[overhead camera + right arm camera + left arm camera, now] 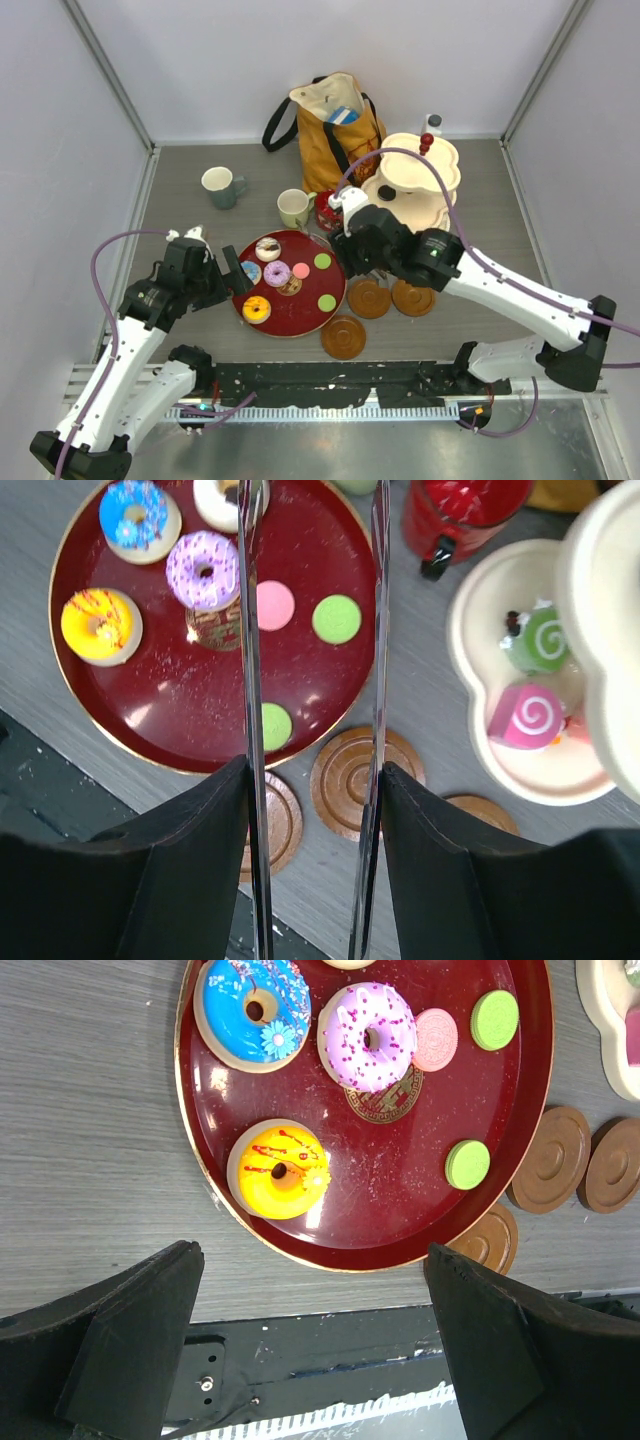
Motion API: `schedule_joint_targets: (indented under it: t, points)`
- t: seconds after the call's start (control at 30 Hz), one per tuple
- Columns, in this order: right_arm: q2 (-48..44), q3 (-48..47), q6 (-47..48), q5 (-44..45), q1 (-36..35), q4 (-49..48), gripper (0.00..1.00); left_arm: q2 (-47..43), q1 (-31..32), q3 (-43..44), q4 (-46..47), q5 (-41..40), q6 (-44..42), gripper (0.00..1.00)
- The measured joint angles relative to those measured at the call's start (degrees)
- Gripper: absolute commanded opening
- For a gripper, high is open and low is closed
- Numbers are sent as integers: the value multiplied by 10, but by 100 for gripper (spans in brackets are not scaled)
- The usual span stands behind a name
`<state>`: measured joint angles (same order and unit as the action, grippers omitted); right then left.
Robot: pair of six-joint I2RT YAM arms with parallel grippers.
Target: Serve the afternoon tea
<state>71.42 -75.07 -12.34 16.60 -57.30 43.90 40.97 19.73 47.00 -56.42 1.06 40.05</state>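
Saucers [343, 337]: three, brown, on bench [250, 210], just right of red tray [400, 1190]. Left hand [312, 1253] open, empty, over tray's left rim. On tray: four donuts [372, 1036], three macarons [467, 1163]. Right hand [313, 765] part open, holding metal tongs, above tray edge and saucers. Beyond: three mugs [221, 186]. Stand [420, 165] far right, roll cakes [527, 716] on lower tier. Bag [325, 125] behind.
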Motion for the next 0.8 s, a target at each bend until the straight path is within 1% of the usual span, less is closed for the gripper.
schedule_joint_targets:
  t: [0.23, 0.4, 0.8]
  points:
    - [77, 28, 0, -18, -29, -7, 56, 0, 0, 0, 0, 0, 0, 100]
    - [135, 31, 0, -22, -42, -7, 56, 0, 0, 0, 0, 0, 1, 100]
    - [199, 31, 0, -21, -58, -14, 55, 0, 0, 0, 0, 0, 2, 100]
